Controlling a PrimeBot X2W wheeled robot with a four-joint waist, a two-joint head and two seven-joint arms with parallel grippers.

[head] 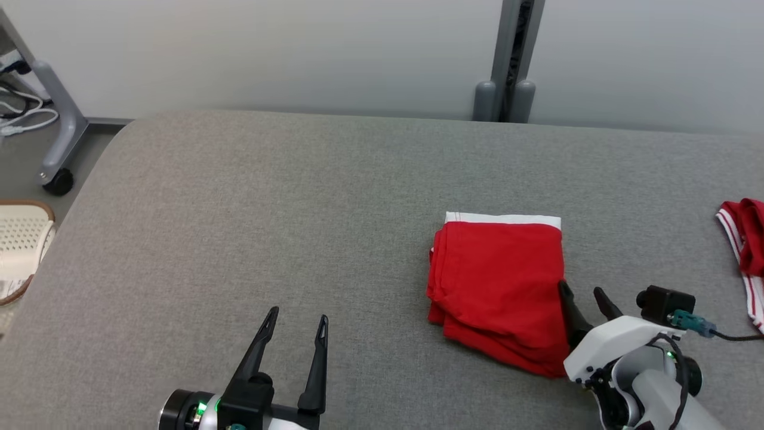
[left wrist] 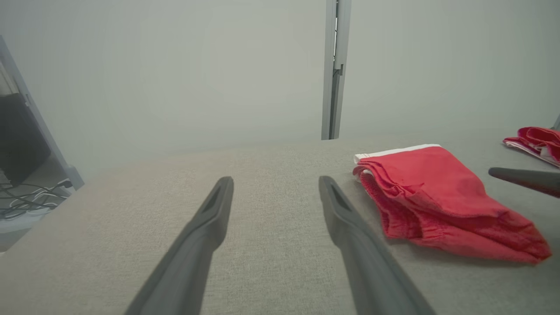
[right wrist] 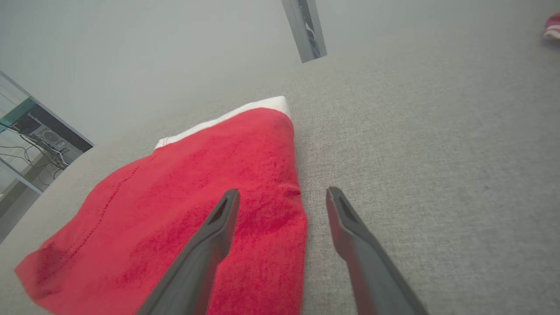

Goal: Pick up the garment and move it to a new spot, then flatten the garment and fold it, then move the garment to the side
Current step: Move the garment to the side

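Red garment (head: pixel 498 280) is folded, lying right of centre on the grey table (head: pixel 239 209). Right gripper (head: pixel 580 290) is at its right edge, fingers apart, gripping nothing: one finger over the cloth, the other over bare table. Left gripper (head: pixel 298 315) is also spread, well left of the garment.

Head camera high, looking down across grey table (head: pixel 239 209) toward wall (head: pixel 298 48). Left wrist camera low, skimming table. Right wrist camera close over folded red garment (right wrist: pixel 197 197). All three share garment and grey post (head: pixel 510 60).
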